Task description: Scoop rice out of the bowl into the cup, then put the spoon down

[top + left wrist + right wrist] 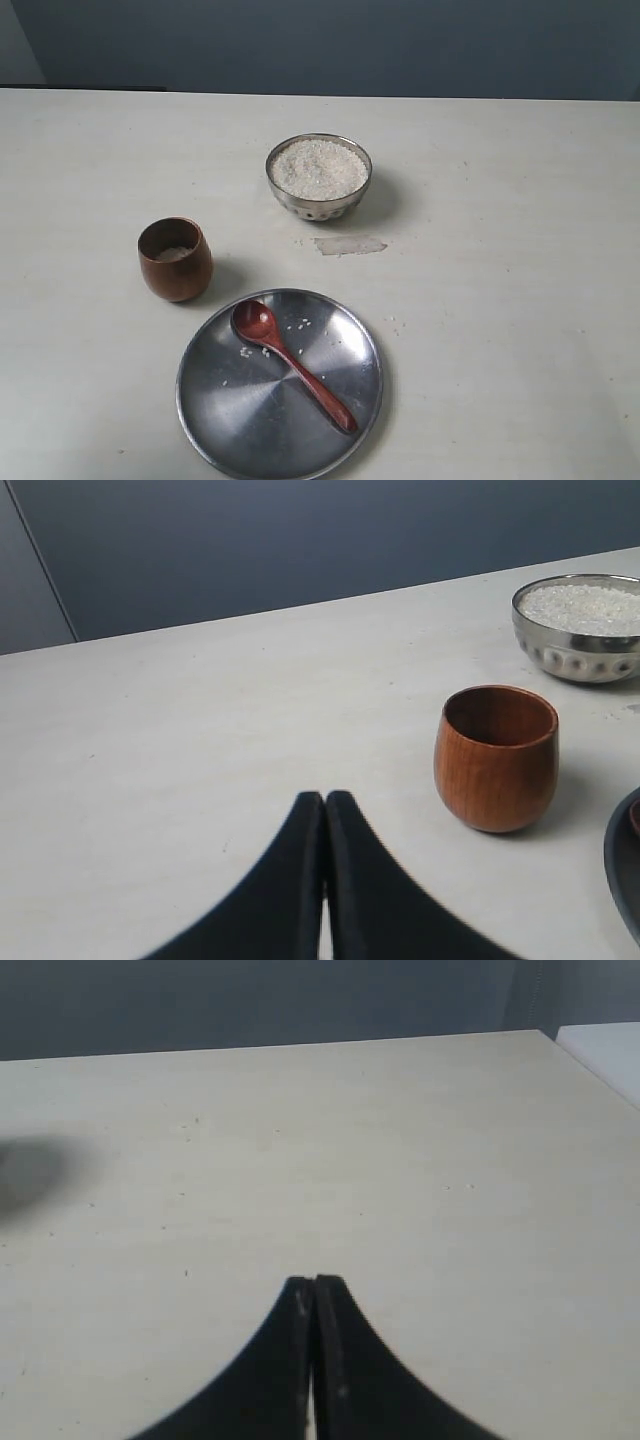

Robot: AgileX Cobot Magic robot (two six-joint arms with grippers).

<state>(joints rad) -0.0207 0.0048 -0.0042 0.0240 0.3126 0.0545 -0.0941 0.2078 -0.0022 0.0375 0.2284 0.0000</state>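
- Left hand (325, 802): clenched, jaws pressed together, nothing in them; poised over bare worktop (500, 300) with the cup in the right half of its wrist view.
- Right hand (314, 1285): clenched and empty likewise; its wrist view showed only bare worktop.
- Spoon (300, 372): lay flat on the steel plate (225, 420) at lower centre of the exterior view, its round end to the upper left and its handle running to the lower right; no hand touched it.
- Bowl (318, 208): stood at upper centre, heaped with rice (318, 168).
- Cup (176, 270): stood upright at left of centre, just beside the plate's upper left rim, with a little rice in its bottom.
- Step, as I judged it: spoon set down, or awaiting another scoop. For a scoop I would open a hand, take the handle near its lower right end, keep the round end level from bowl to cup, and tip it only over the cup's mouth.
- Risk: spilling; loose grains (245, 351) lay on the plate, with a few more on the worktop.
- Surface: pale matt worktop with a pale patch (348, 244) below the bowl.
- Room: plain dark blue-grey wall (350, 45) behind.
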